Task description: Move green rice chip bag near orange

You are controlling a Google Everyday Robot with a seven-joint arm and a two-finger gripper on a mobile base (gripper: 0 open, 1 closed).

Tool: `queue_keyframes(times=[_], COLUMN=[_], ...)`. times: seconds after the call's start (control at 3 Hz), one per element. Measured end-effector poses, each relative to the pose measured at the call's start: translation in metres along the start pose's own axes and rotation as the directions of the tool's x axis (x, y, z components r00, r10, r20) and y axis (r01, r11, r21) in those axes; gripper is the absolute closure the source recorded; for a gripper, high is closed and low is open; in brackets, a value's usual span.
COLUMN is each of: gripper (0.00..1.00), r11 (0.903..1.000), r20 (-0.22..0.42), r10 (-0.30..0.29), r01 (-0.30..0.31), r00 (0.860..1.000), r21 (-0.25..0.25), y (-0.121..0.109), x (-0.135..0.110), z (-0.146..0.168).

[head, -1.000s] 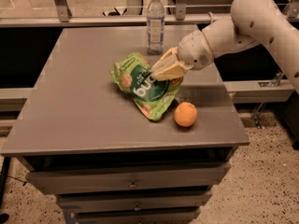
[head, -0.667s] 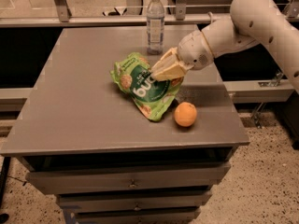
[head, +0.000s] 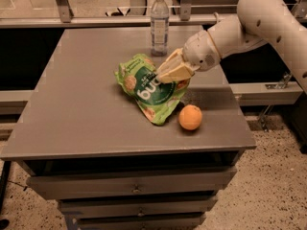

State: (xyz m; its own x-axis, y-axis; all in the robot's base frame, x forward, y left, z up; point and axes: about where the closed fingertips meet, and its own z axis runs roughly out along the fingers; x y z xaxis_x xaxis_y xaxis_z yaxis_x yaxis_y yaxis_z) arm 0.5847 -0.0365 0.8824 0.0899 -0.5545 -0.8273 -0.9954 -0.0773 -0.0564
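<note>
The green rice chip bag (head: 146, 90) lies crumpled on the grey table (head: 81, 109), its lower corner right next to the orange (head: 190, 117). The orange sits on the table near the front right, just right of the bag. My gripper (head: 168, 73) reaches in from the right on a white arm (head: 249, 23). Its tan fingers (head: 176, 72) are opening at the bag's upper right edge, and that edge is raised a little off the table.
A clear water bottle (head: 159, 23) stands upright at the back of the table, just behind the bag and gripper. The table's front edge is close below the orange. Drawers (head: 134, 188) sit under the tabletop.
</note>
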Motion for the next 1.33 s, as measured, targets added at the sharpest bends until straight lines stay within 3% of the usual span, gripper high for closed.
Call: queue_keyframes(times=[0.33,0.67,1.0,1.33], gripper=[0.16,0.00,0.00,0.00], r11=[1.0000,1.0000,1.0000,0.9988], r20=[-0.006,-0.009,-0.009,0.006], r10=[0.003,0.004,0.004,0.038], r01=[-0.003,-0.004,-0.004,-0.038], r00=[1.000,1.000,1.000,0.999], r21=[-0.001,-0.001,-0.001,0.032], y=[0.0001,0.0008,0.0008,0.0020], x=[0.0003,0.0002,0.0002,0.0002], z=[-0.0011,-0.0017,-0.0017,-0.0095])
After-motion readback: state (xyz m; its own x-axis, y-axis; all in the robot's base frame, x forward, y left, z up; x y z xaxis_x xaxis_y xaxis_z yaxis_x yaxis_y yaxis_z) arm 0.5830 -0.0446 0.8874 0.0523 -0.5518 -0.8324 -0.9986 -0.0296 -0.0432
